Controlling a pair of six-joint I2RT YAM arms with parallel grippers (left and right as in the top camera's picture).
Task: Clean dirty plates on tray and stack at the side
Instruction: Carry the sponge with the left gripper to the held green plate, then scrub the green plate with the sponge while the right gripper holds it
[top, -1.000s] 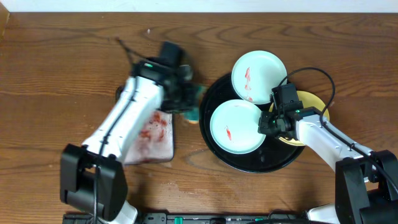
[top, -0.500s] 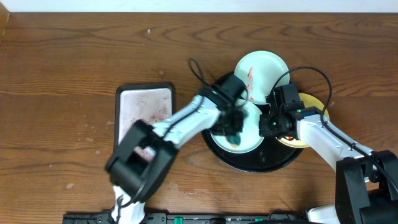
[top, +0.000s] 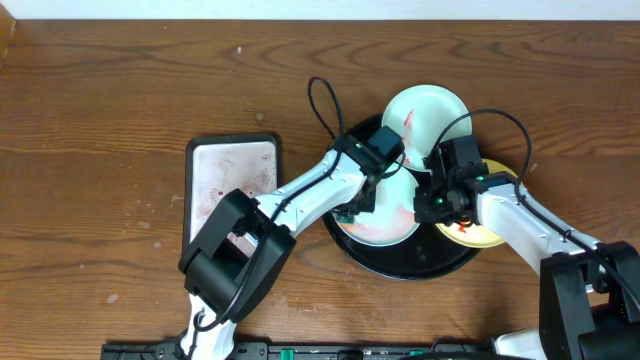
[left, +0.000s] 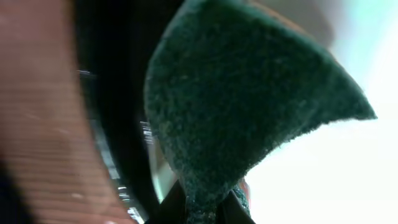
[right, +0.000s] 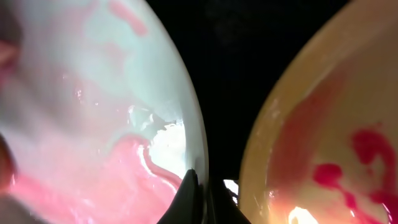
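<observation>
The black tray (top: 400, 262) holds three dirty plates. My left gripper (top: 362, 205) is shut on a green sponge (left: 242, 106) and presses it on the front pale plate (top: 392, 218), which shows pink smears in the right wrist view (right: 93, 124). My right gripper (top: 428, 203) is shut on that plate's right rim (right: 198, 155). A second pale plate (top: 425, 112) with a red smear lies at the tray's back. The yellow plate (top: 472, 232), with red sauce (right: 367, 162), lies at the right under my right arm.
A small rectangular silver tray (top: 232, 170) with pink stains lies left of the black tray on the wooden table (top: 100, 120). The table's back edge runs along the top of the overhead view.
My left arm swung from the silver tray over to the black tray with the sponge and now rubs the front plate, which has turned pink. My right gripper has stayed on the rim.
</observation>
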